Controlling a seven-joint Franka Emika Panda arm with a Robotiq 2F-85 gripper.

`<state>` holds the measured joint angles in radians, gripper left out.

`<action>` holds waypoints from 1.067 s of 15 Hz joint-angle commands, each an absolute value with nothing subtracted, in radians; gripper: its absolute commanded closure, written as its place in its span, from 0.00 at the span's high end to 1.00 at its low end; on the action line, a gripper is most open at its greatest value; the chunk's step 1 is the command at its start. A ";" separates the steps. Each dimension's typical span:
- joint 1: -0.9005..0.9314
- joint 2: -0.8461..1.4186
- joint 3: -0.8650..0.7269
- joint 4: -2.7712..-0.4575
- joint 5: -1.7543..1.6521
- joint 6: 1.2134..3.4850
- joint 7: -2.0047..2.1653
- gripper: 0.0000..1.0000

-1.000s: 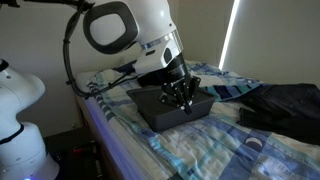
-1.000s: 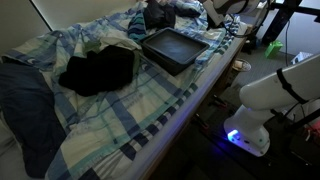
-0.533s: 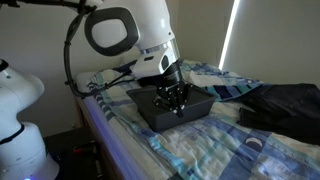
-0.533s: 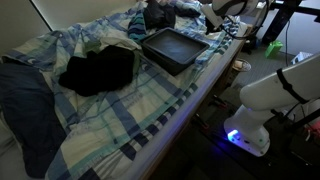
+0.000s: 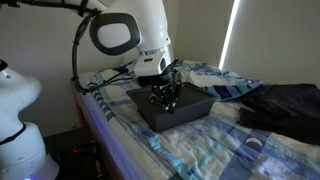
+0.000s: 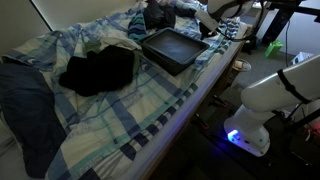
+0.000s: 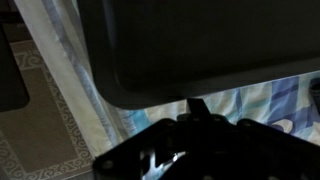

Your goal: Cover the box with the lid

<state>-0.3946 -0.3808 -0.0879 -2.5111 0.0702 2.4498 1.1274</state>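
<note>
A black, shallow, box closed by a recessed lid lies on a blue plaid bedsheet; it also shows in the other exterior view point(image 6: 175, 48). My gripper point(image 5: 165, 99) hangs just above the box's near-left part, fingers pointing down and closed, holding nothing. In the other exterior view my gripper point(image 6: 207, 25) sits at the box's far right edge. In the wrist view the box's dark rim point(image 7: 200, 45) fills the top, and the gripper's dark body fills the bottom.
The bed edge point(image 6: 200, 95) drops to the floor beside a white robot base point(image 6: 270, 95). A black garment point(image 6: 100, 70) lies on the sheet next to the box. Dark cloth point(image 5: 285, 108) lies to the right, and rumpled bedding point(image 6: 165, 15) lies behind.
My gripper has moved leftward across the box in the exterior view, staying just above it. The box has not moved.
</note>
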 commanded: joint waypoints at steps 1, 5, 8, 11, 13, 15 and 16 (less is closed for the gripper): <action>-0.369 -0.406 -0.092 -2.507 0.069 2.407 1.145 0.02; -0.358 -0.408 -0.093 -2.507 0.070 2.410 1.144 0.02; -0.355 -0.409 -0.093 -2.513 0.075 2.434 1.149 0.02; -0.363 -0.413 -0.086 -2.516 0.067 2.442 1.172 0.02; -0.365 -0.415 -0.083 -2.517 0.066 2.438 1.190 0.02; -0.366 -0.405 -0.120 -2.516 0.088 2.463 1.153 0.02; -0.366 -0.411 -0.131 -2.519 0.093 2.464 1.142 0.02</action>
